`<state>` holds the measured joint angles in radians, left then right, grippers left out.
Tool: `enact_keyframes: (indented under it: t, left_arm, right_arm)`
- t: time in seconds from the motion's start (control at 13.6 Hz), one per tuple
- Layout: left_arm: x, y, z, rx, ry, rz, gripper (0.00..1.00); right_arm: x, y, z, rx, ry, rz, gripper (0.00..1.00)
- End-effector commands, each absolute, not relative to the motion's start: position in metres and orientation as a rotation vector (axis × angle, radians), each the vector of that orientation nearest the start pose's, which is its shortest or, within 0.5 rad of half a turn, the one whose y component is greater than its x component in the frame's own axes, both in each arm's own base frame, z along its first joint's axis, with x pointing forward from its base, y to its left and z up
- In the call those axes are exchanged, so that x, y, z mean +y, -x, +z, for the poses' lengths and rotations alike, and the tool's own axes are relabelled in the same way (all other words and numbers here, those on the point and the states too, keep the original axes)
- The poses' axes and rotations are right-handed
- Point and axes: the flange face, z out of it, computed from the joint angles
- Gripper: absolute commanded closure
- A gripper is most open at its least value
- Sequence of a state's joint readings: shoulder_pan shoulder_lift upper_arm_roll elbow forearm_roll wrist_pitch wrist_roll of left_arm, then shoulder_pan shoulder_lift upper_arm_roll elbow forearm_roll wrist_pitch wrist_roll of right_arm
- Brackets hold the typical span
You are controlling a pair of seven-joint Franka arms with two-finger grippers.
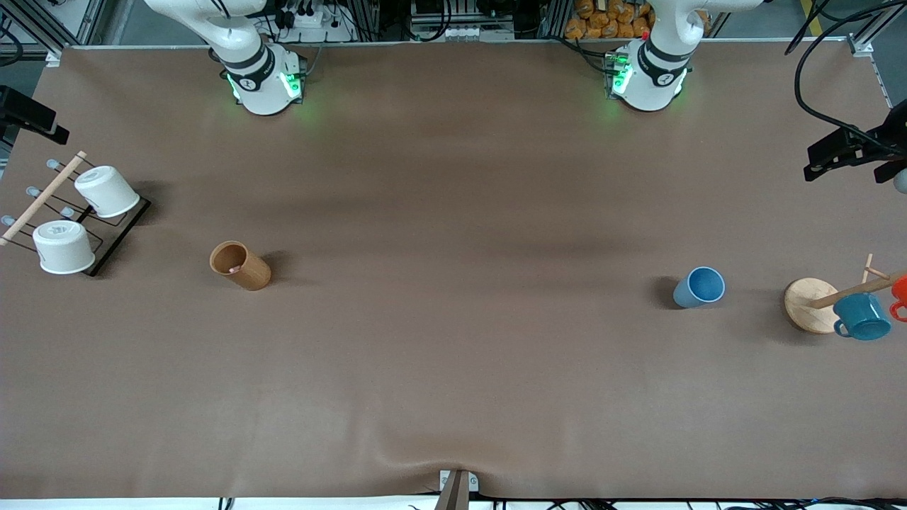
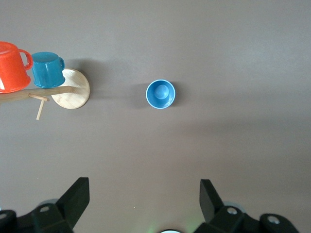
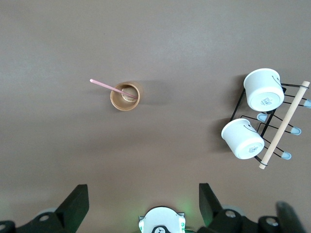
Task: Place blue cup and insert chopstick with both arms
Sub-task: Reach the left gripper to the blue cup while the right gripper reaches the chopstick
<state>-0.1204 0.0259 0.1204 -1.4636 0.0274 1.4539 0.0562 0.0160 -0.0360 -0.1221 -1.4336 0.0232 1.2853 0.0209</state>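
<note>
The blue cup (image 1: pixel 700 287) stands upright on the table toward the left arm's end; it also shows in the left wrist view (image 2: pixel 160 94). The tan wooden cup (image 1: pixel 240 265) stands toward the right arm's end. In the right wrist view the pale pink chopstick (image 3: pixel 109 87) leans in that tan cup (image 3: pixel 125 97) and sticks out over its rim. My left gripper (image 2: pixel 144 196) is open and empty, high over the table between its base and the blue cup. My right gripper (image 3: pixel 142 201) is open and empty, high over the table close to its base. Both grippers show at the edges of the front view.
A wooden mug tree (image 1: pixel 810 304) with a teal mug (image 1: pixel 862 316) and an orange mug (image 1: pixel 900 290) stands beside the blue cup at the table's edge. A black wire rack (image 1: pixel 117 234) with two white cups (image 1: pixel 106 191) and a wooden dowel (image 1: pixel 42 198) stands at the right arm's end.
</note>
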Motion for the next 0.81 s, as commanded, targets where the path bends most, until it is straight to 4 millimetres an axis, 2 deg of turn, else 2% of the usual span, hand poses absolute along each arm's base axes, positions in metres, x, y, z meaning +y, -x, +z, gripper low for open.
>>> enact_keyframes:
  t: [0.0,0.07,0.15,0.22,0.29,0.37,0.52,0.74]
  left_arm:
    - [0.007,-0.541,0.666,0.07,3.118,0.025,0.0]
    - [0.005,-0.544,0.661,0.069,3.113,0.039,0.0]
    - [0.005,-0.556,0.641,0.085,3.116,0.094,0.0]
    - [0.008,-0.574,0.614,0.075,3.116,0.139,0.0]
    - [0.005,-0.594,0.576,0.084,3.114,0.167,0.0]
    - [0.004,-0.606,0.548,0.086,3.112,0.139,0.0]
    - [0.003,-0.619,0.491,0.089,3.108,0.105,0.0]
    - [0.005,-0.63,0.416,0.08,3.104,0.075,0.0]
  right_arm:
    - [-0.05,-0.509,0.686,0.19,3.109,0.159,0.0]
    - [-0.05,-0.509,0.686,0.188,3.111,0.16,0.0]
    - [-0.051,-0.51,0.685,0.192,3.109,0.162,0.0]
    - [-0.053,-0.509,0.686,0.199,3.108,0.159,0.0]
    - [-0.054,-0.509,0.686,0.201,3.107,0.159,0.0]
    - [-0.054,-0.509,0.686,0.202,3.108,0.159,0.0]
    - [-0.055,-0.509,0.685,0.204,3.106,0.161,0.0]
    - [-0.049,-0.512,0.683,0.185,3.096,0.165,0.0]
